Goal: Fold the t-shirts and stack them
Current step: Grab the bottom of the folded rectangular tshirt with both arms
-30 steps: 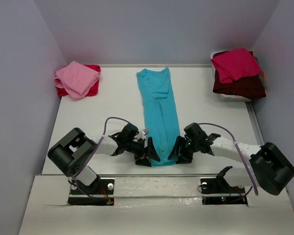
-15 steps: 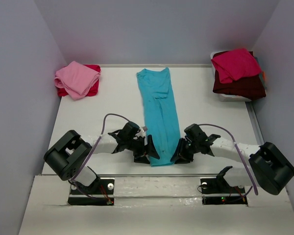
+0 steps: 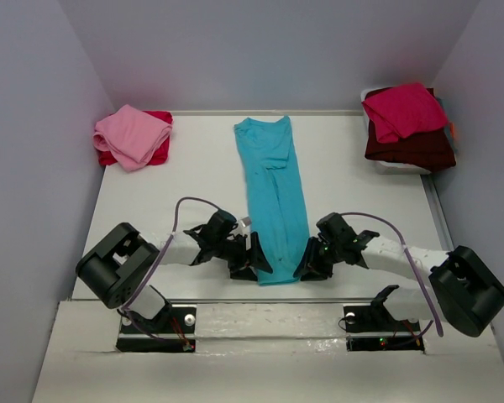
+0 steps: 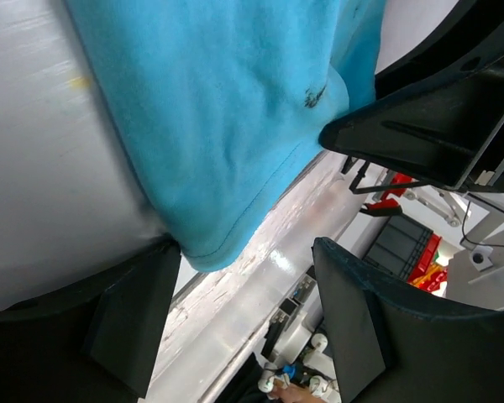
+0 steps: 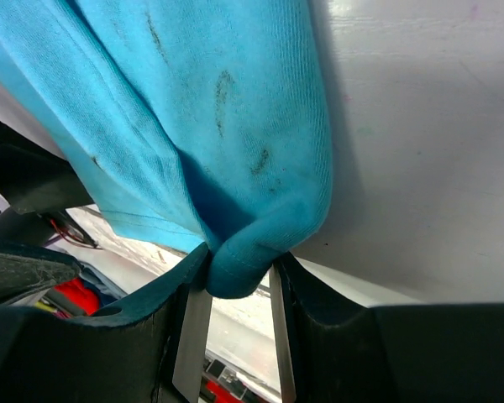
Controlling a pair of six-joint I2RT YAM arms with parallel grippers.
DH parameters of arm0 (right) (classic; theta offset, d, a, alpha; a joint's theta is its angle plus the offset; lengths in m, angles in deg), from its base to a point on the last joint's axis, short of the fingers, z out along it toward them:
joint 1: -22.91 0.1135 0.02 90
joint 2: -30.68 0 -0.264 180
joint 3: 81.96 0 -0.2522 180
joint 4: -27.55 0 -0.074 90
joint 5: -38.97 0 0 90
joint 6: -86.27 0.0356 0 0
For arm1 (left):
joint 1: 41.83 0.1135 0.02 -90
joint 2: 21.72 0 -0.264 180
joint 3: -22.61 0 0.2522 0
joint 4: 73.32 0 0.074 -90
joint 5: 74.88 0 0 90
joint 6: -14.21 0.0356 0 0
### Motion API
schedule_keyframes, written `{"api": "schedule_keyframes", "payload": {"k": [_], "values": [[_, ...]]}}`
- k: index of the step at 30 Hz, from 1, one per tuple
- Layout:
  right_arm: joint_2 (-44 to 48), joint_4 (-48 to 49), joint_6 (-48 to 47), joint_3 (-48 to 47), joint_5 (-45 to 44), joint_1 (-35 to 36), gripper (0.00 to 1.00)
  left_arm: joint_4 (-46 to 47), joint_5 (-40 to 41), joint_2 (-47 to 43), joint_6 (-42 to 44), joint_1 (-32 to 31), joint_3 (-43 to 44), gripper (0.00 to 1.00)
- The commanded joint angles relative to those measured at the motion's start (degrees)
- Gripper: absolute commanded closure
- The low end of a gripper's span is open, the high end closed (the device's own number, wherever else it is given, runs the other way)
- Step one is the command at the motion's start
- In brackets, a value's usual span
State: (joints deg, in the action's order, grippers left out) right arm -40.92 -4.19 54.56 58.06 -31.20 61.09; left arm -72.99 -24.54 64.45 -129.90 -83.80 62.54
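The turquoise t-shirt (image 3: 275,193) lies as a long narrow strip down the middle of the table, its near end between the two arms. My left gripper (image 3: 256,260) sits at the near left corner with its jaws open. In the left wrist view the hem (image 4: 210,248) hangs just inside the gap of the left gripper (image 4: 244,323), against one finger and not pinched. My right gripper (image 3: 307,264) is at the near right corner. In the right wrist view the right gripper (image 5: 235,281) is shut on a bunched fold of the turquoise cloth (image 5: 244,252).
A pink shirt (image 3: 133,134) rests on a red one (image 3: 158,153) at the back left. At the back right a crimson shirt (image 3: 403,109) tops a dark maroon one (image 3: 412,149) on a white bin (image 3: 395,168). The table's near edge (image 3: 277,294) lies just in front of both grippers.
The right gripper has closed onto the shirt's near right corner. The left arm has shifted slightly and its jaws have narrowed a little, still open.
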Motion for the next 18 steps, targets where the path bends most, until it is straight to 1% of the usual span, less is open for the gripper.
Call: {"api": "schedule_keyframes", "payload": {"k": [1, 9, 11, 13, 18], "values": [[-0.3, -4.3, -1.4, 1.2, -5.0, -0.3, 0.61, -6.1, 11.2, 6.2, 4.2, -0.7, -4.1, 0.21], [-0.5, -4.2, -1.2, 1.3, -4.9, -0.3, 0.61, -2.8, 9.6, 10.5, 2.9, -3.1, -2.9, 0.26], [-0.5, -4.2, -1.2, 1.3, -4.8, -0.3, 0.61, -2.1, 9.6, 10.9, 2.6, -3.7, -2.8, 0.30], [-0.2, -4.3, -1.1, 1.5, -4.9, -0.3, 0.61, -1.7, 9.5, 11.1, 2.3, -3.7, -3.1, 0.32], [-0.1, -4.3, -1.0, 1.9, -4.8, -0.3, 0.61, -1.1, 9.7, 10.9, 2.1, -3.7, -3.6, 0.47]]}}
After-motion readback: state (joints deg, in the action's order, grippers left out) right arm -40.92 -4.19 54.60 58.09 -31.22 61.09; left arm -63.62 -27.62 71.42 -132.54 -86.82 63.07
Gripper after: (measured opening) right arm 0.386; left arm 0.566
